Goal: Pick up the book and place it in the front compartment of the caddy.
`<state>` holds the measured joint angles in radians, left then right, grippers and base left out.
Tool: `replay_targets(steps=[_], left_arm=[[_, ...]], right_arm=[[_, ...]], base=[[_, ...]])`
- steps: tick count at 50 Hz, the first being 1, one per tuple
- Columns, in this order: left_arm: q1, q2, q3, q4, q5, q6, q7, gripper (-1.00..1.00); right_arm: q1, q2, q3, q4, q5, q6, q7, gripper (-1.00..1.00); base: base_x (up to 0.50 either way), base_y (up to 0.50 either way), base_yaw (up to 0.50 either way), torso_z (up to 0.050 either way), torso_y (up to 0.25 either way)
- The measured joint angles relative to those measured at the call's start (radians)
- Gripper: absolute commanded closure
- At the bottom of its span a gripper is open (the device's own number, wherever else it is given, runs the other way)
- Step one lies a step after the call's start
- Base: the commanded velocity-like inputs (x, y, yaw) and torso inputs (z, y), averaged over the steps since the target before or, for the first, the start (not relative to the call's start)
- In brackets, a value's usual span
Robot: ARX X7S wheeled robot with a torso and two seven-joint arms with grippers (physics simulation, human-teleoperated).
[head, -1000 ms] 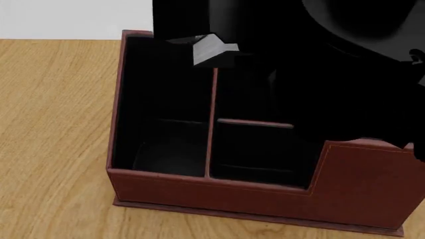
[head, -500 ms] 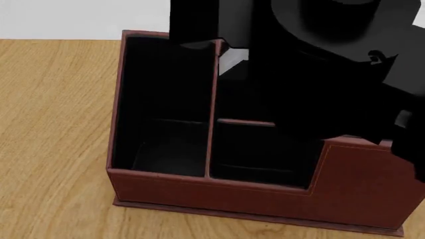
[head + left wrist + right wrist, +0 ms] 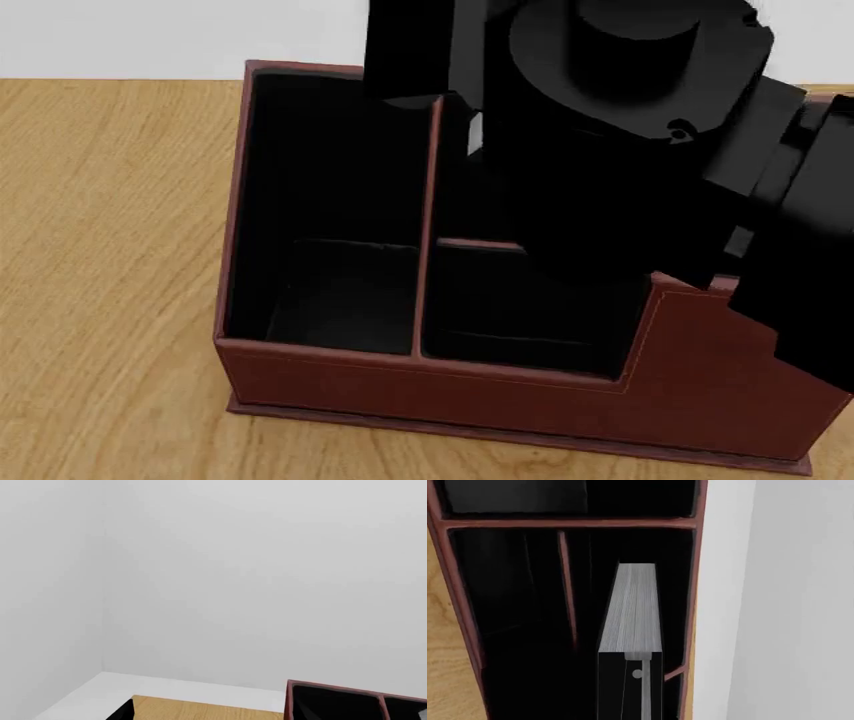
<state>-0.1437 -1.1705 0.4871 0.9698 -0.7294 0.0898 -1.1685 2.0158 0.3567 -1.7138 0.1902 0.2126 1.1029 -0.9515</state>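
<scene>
I hold book (image 3: pixel 630 610) in right fingers over caddy (image 3: pixel 567 522); stiff, heavy, slick covers, pinch mid-faces. Left fingers open, empty.

Your right arm (image 3: pixel 641 150) reached forward and down; its hand (image 3: pixel 630 690) was clamped; left arm unseen.
</scene>
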Motion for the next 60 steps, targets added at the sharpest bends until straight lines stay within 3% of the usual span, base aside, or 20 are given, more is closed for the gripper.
replay_targets(steps=[36,37,60], left_arm=[[0.03,-0.018,-0.005,-0.008,0.009,0.032,-0.008,-1.0],[0.033,-0.02,-0.006,-0.008,0.01,0.035,-0.009,-1.0],[0.07,-0.034,-0.011,-0.013,0.029,0.066,-0.018,-1.0]], right_arm=[[-0.14,-0.086,0.016,0.242,-0.015,-0.15,0.066,1.0],[-0.142,-0.087,0.016,0.246,-0.016,-0.154,0.068,-1.0],[-0.198,-0.153,0.0,0.422,-0.09,-0.242,0.104,-1.0]], base=[[0.0,0.0,0.0,0.0,0.001],[0.0,0.0,0.0,0.0,0.0],[0.0,0.0,0.0,0.0,0.0]])
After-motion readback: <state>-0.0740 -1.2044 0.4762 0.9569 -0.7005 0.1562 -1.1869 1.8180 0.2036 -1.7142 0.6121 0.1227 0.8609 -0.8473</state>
